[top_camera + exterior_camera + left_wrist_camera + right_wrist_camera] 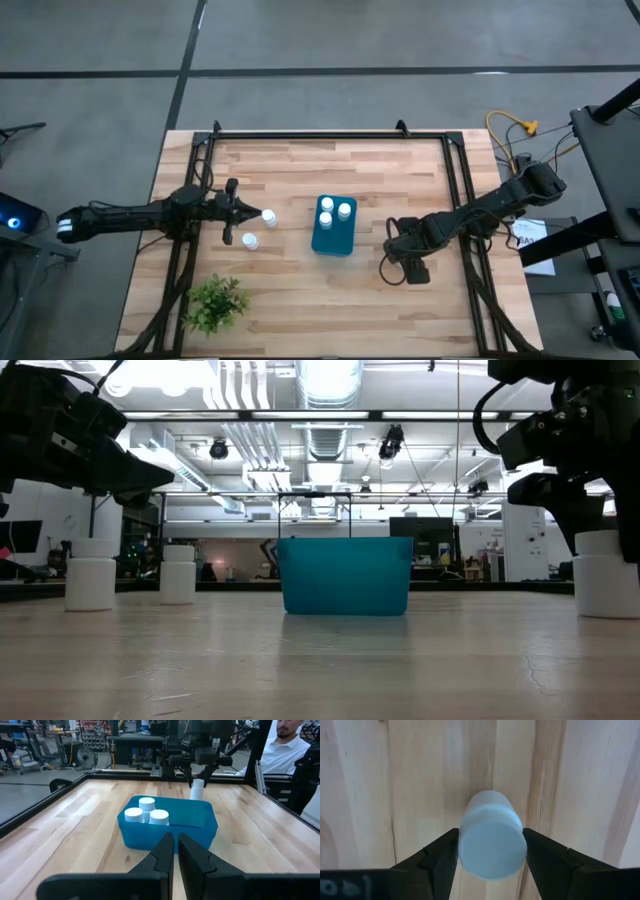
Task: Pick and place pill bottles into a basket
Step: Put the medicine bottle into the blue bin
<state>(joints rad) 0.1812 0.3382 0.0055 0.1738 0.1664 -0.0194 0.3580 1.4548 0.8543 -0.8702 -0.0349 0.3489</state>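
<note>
Right hand [490, 851] is being held straight above a pill bottle [492, 840] that is standing on the worktop [300, 290] to the right of the basket [333, 238]; in the right wrist view its two fingers [437, 857] are being kept spread on either side of the white cap, and whether they are touching the bottle cannot be told. In the high view this bottle is being hidden under the right hand [404, 243], while in the low view its body and part of its cap are being shown, partly covered by the dark fingers, its right side cut off by the picture's edge. Left hand [245, 213] is being held left of the basket with its fingers [162, 852] pressed almost together, nothing being pinched between them. Two more bottles are being left on the worktop near it, one [269, 216] just at the fingertips and one [250, 241] a little nearer the plant [214, 303]; both are being hidden from the left wrist view. Three bottles [335, 212] are standing upright inside the teal basket, their caps [146, 813] being seen clustered at one end; in the low view they are being hidden wholly by the basket wall [345, 575]. A person in a white shirt [280, 755] is being seen beyond the worktop, partly cut off.
</note>
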